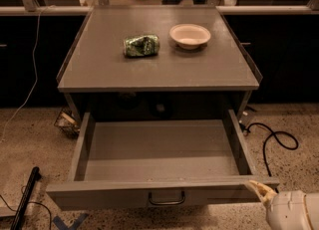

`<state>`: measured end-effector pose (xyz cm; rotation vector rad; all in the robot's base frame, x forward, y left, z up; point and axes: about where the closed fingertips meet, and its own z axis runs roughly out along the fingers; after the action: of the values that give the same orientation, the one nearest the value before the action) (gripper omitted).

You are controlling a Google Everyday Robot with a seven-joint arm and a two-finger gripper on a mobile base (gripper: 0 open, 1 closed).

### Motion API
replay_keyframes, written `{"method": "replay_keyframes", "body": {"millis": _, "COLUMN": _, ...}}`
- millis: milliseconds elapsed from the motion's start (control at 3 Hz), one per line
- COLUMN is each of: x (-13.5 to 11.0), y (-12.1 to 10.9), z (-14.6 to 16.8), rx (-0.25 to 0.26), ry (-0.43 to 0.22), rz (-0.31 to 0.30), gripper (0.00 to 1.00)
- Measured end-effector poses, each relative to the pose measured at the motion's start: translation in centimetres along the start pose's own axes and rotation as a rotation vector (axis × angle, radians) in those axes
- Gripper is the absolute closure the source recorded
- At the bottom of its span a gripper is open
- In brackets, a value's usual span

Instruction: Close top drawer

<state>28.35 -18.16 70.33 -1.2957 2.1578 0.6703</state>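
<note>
Speckled floor [30, 139], pincer [257, 189] by top drawer [159, 147], front-right
</note>
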Motion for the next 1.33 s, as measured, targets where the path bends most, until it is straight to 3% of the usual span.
{"method": "replay_keyframes", "body": {"millis": 333, "x": 0.8, "y": 0.3, "z": 1.8, "rx": -0.003, "ry": 0.005, "rz": 0.026, "gripper": 0.16}}
{"method": "replay_keyframes", "body": {"millis": 667, "x": 1.1, "y": -0.4, "z": 4.1, "rx": -0.016, "ry": 0.022, "rz": 0.050, "gripper": 0.49}}
{"method": "replay_keyframes", "body": {"millis": 1000, "x": 0.5, "y": -2.0, "z": 5.9, "rx": -0.023, "ry": 0.044, "rz": 0.032, "gripper": 0.70}}
{"method": "replay_keyframes", "body": {"millis": 1333, "x": -1.3, "y": -5.7, "z": 6.8, "rx": 0.029, "ry": 0.105, "rz": -0.032, "gripper": 0.99}}
